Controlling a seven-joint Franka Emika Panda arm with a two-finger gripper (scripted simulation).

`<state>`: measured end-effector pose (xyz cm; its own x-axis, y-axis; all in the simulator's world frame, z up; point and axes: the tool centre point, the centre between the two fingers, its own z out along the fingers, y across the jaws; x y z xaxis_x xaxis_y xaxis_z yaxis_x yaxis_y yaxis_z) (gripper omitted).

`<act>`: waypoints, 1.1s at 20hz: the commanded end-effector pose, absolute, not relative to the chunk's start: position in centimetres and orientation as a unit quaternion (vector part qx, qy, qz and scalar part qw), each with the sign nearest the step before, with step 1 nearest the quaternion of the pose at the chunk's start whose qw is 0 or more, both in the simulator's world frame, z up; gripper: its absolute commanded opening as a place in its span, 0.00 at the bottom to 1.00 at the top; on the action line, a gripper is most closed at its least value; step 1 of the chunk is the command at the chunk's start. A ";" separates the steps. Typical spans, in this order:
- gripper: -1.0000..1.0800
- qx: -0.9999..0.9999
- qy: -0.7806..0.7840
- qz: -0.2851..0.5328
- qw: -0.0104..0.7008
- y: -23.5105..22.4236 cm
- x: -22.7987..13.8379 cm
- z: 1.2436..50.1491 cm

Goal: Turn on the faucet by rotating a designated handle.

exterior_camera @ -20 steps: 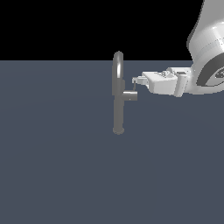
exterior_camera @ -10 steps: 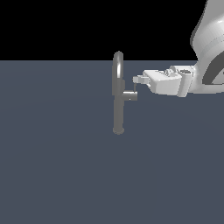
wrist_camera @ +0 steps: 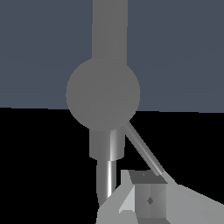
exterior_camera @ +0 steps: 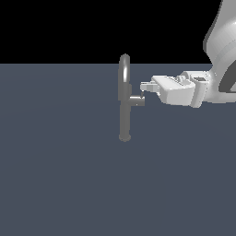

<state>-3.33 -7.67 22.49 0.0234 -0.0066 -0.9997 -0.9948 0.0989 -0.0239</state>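
The faucet (exterior_camera: 124,103) stands upright on the dark worktop (exterior_camera: 60,184), at the middle of the exterior frame. Its handle (exterior_camera: 137,101) sticks out toward the frame's right. The gripper (exterior_camera: 144,87) reaches in from the right, its tip just above the handle's end; whether it is open or closed cannot be told.

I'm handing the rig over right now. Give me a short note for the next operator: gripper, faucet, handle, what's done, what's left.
Gripper: reaching in from the exterior view's right, fingertips just above the outer end of the handle; open or shut cannot be told, and it holds nothing.
Faucet: upright on the floor, handle stub pointing toward the gripper.
Lever pin: its far end sits by the fingertip in the wrist view; contact unclear.
Done: approach to the handle.
Left: push the pin round to turn the handle.
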 end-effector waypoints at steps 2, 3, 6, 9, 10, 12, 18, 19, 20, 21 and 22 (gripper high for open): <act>0.00 -0.482 0.519 0.468 0.529 -7.7 -3.6 22.4; 0.00 -0.481 0.520 0.469 0.528 -7.6 -4.0 21.9; 0.00 -0.478 0.522 0.473 0.525 -7.5 -5.1 20.3; 0.00 -0.476 0.523 0.475 0.524 -7.4 -5.9 19.2; 0.00 -0.487 0.513 0.464 0.533 -7.6 -4.8 21.5; 0.00 -0.484 0.516 0.467 0.530 -7.5 -5.2 20.0; 0.00 -0.475 0.524 0.476 0.523 -7.3 -6.4 16.0; 0.00 -0.475 0.524 0.476 0.523 -7.3 -6.4 16.0; 0.00 -0.489 0.509 0.464 0.535 -7.5 -5.3 19.0; 0.00 -0.488 0.511 0.465 0.533 -7.5 -5.3 18.4; 0.00 -0.486 0.513 0.467 0.532 -7.5 -5.3 17.8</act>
<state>-5.19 -7.52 18.76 0.0514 -0.0014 -0.9987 -0.9946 0.0897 -0.0513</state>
